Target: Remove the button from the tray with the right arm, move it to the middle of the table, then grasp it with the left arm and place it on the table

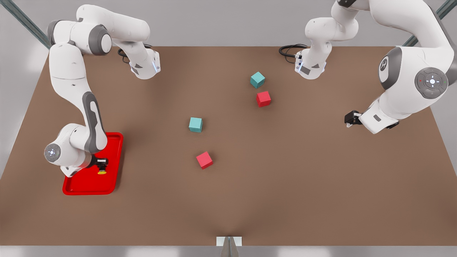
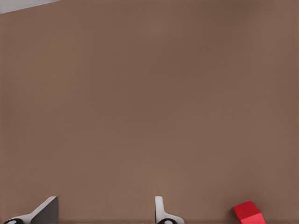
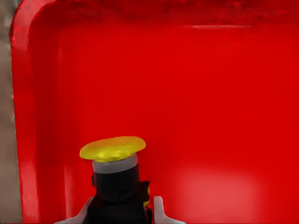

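The right pincer (image 1: 102, 166) grips the button (image 1: 102, 171) over the tray (image 1: 76, 187), carry and handover remaining; the left pincer (image 1: 350, 119) waits, fingers apart.

Yellow-capped button (image 3: 113, 179) on its side in red tray (image 1: 110, 142), btwn right jaws.

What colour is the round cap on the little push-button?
Yellow cap, clearest in the right wrist view.

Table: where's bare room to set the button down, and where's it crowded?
Free: the wide table strip from the tray toward the front view's right, below the low red cube. Crowded: centre, around the teal cube. Right gripper is shut on the button; left gripper waits open.
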`<state>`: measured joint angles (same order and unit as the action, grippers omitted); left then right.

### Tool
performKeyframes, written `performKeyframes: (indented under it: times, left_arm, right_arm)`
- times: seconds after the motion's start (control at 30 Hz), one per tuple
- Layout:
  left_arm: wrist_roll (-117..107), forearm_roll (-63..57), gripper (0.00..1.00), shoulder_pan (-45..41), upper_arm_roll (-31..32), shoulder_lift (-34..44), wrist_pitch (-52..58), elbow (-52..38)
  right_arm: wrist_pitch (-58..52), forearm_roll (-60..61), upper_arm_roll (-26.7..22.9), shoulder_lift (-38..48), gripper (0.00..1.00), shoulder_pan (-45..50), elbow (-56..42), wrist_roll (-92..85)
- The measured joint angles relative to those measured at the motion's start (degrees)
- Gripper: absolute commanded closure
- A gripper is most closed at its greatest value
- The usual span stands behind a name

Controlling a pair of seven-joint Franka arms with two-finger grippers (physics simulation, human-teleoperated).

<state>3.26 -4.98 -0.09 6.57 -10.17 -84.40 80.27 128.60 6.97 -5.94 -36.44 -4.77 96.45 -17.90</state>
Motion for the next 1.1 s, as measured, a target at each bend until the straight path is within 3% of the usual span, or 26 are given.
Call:
performKeyframes:
  times: [0.1, 0.33, 0.53, 0.87, 0.97, 1.0, 1.03, 1.1]
  left_arm:
    - [0.0, 0.0, 0.0, 0.0, 0.0, 0.0, 0.0, 0.0]
    - [0.0, 0.0, 0.0, 0.0, 0.0, -0.1, 0.0, 0.0]
    - [0.0, 0.0, 0.0, 0.0, 0.0, -0.1, -0.1, 0.0]
    - [0.0, 0.0, 0.0, 0.0, 0.0, -0.1, -0.1, 0.0]
    - [0.1, 0.0, 0.0, 0.0, 0.0, -0.1, -0.1, 0.0]
    - [0.0, 0.0, 0.0, 0.0, 0.0, -0.1, -0.1, 0.0]
    - [0.0, 0.0, 0.0, 0.0, 0.0, -0.1, -0.1, 0.0]
    - [0.0, 0.0, 0.0, 0.0, 0.0, -0.2, -0.1, 0.0]
  right_arm:
    - [-6.9, 1.2, 3.2, 3.1, 0.53, 5.9, -8.8, 1.0]
    - [-12.4, 6.9, 4.1, 5.0, 0.53, 32.3, -13.1, 8.9]
    - [-4.2, 9.5, 1.0, -3.3, 0.53, 52.2, -19.3, 18.7]
    - [18.2, 10.0, -0.9, -17.8, 0.53, 59.2, -22.8, 34.6]
    - [22.0, 9.8, -1.9, -18.9, 0.39, 60.1, -22.8, 38.1]
    - [22.9, 9.7, -2.0, -19.0, 0.26, 60.2, -22.9, 39.2]
    - [23.6, 9.7, -2.1, -19.0, 0.02, 60.3, -22.9, 40.2]
    - [24.8, 9.6, -2.1, -18.9, 0.0, 60.6, -22.7, 42.1]
